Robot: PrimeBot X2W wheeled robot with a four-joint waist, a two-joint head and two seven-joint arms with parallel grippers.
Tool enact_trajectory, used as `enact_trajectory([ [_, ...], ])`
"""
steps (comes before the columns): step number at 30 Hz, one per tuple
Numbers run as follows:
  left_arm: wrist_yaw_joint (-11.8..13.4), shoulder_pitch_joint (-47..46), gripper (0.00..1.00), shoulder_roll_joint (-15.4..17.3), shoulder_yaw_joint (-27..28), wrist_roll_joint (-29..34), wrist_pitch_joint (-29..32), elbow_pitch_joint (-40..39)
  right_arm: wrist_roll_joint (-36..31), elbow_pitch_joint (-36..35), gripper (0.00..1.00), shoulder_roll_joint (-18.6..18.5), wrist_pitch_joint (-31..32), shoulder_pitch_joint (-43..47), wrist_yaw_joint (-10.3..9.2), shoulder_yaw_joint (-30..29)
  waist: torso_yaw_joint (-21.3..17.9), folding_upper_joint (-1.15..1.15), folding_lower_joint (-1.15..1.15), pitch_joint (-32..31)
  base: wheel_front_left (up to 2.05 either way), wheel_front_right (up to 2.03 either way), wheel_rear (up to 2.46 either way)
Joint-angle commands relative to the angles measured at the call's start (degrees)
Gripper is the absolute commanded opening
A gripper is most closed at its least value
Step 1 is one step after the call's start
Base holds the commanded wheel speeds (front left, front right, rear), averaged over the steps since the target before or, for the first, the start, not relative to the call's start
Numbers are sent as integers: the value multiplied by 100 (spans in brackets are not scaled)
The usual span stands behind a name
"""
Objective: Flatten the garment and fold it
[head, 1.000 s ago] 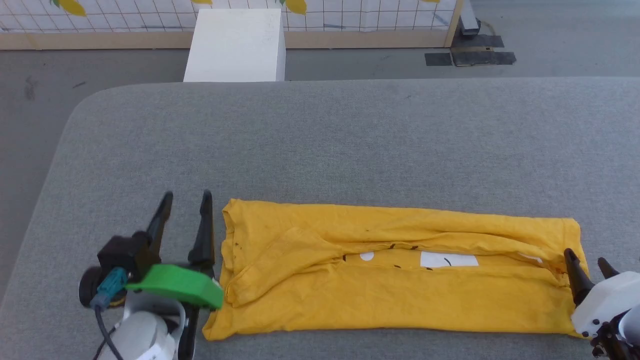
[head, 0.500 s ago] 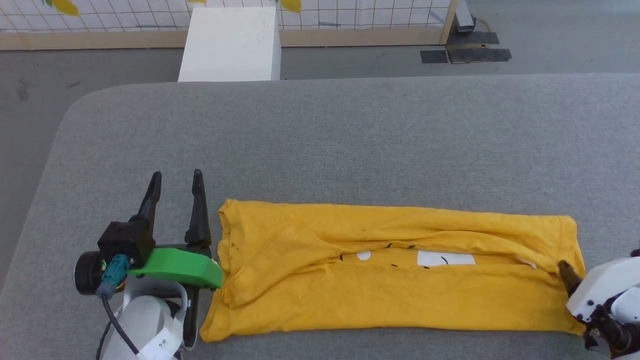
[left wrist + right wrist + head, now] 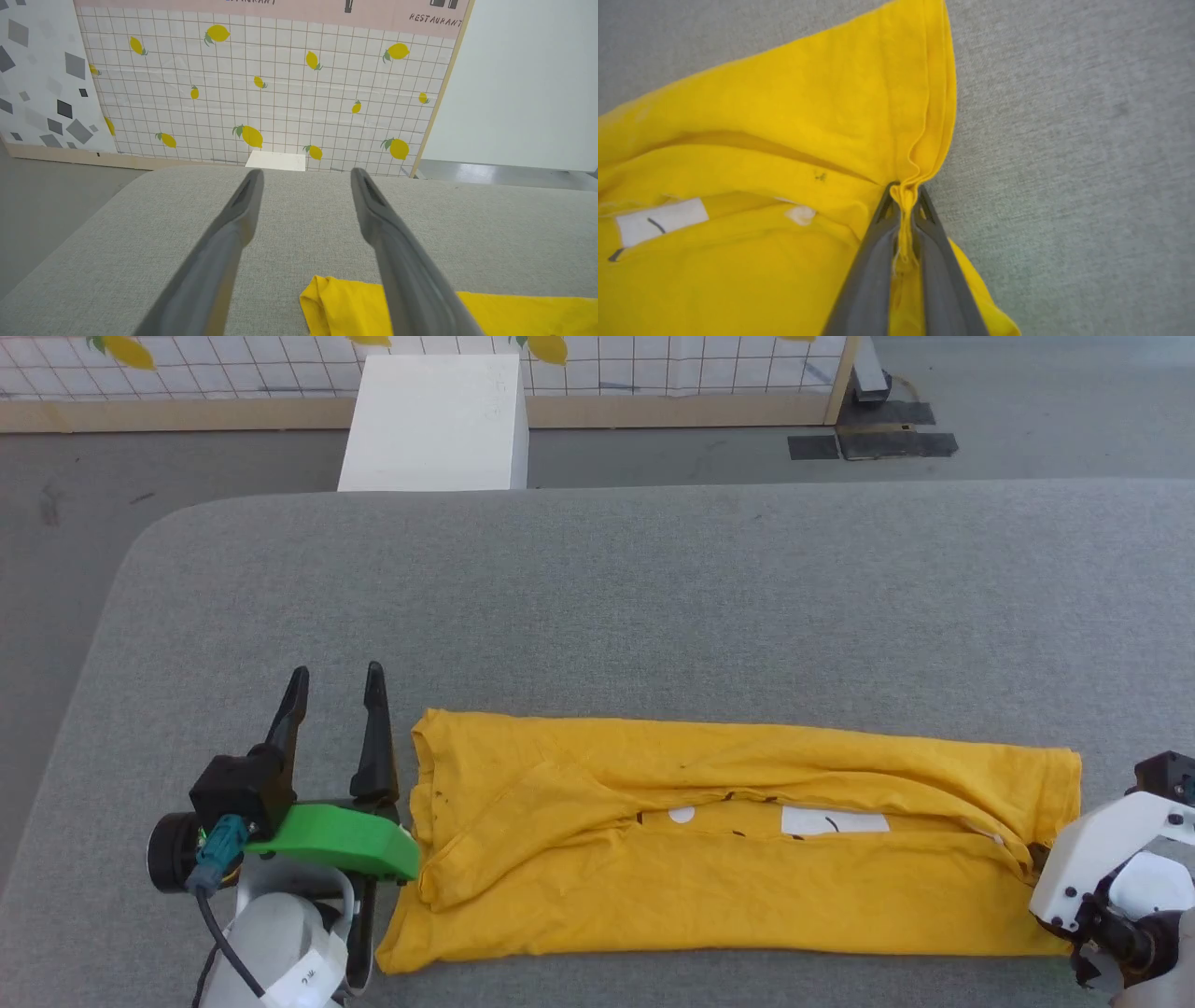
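**Grey table [image 3: 597,597], shirt [image 3: 709,896] pinched at its right end**

The yellow shirt lies near our edge of the table as a long band, both long sides folded in. We judge the lengthwise folds done. Next we must pull the shirt by its hem [image 3: 924,116] end to the right along the table. Our right gripper [image 3: 903,193] tilts down, fingers clamped on the bunched hem. Our left gripper [image 3: 335,672] sits just beside the collar, fingers apart.
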Motion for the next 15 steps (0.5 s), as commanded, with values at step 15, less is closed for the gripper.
enact_trajectory([
  [15, -214, -165, 100, -163, 207, 178, -27, 154, -1427, 265, 0, -981, -1682, -125, -6, -1197, 89, 0, 0, 193, 0, 0, 0],
])
